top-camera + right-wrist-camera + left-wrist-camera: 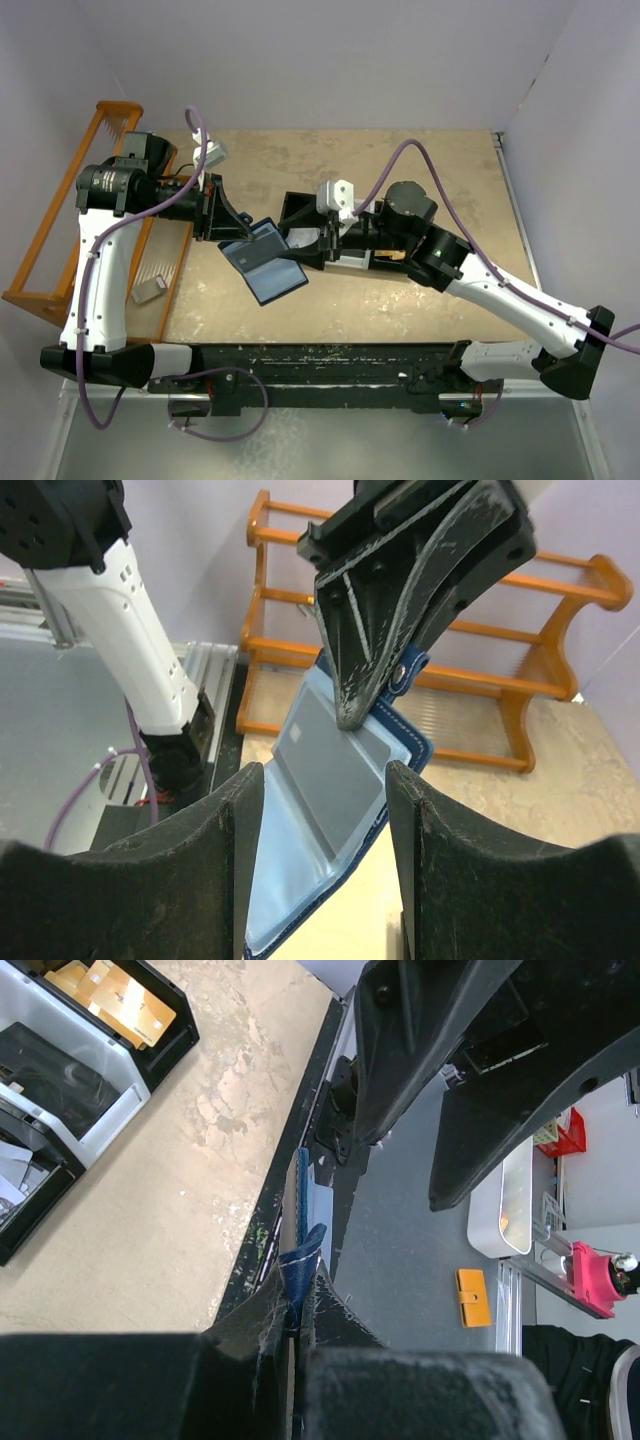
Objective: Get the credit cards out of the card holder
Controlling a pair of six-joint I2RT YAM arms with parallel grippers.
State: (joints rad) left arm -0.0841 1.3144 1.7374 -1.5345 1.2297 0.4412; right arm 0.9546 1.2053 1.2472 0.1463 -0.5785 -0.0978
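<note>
The card holder (268, 264), a navy folding wallet with pale blue inner faces, hangs open above the table. My left gripper (232, 228) is shut on its upper edge; in the left wrist view the blue edge (302, 1260) is pinched between the fingers. A grey credit card (340, 765) sits in a clear sleeve of the card holder (290, 880). My right gripper (325, 820) is open, its two fingers either side of the open wallet's lower half. From above, the right gripper (303, 256) points left at the wallet's right edge.
A black compartment tray (165, 1045) holding tan cards (125, 1000) lies on the table behind the right gripper. An orange wooden rack (50, 240) stands along the left wall, also seen behind the wallet (500, 645). A small grey block (149, 290) rests on it.
</note>
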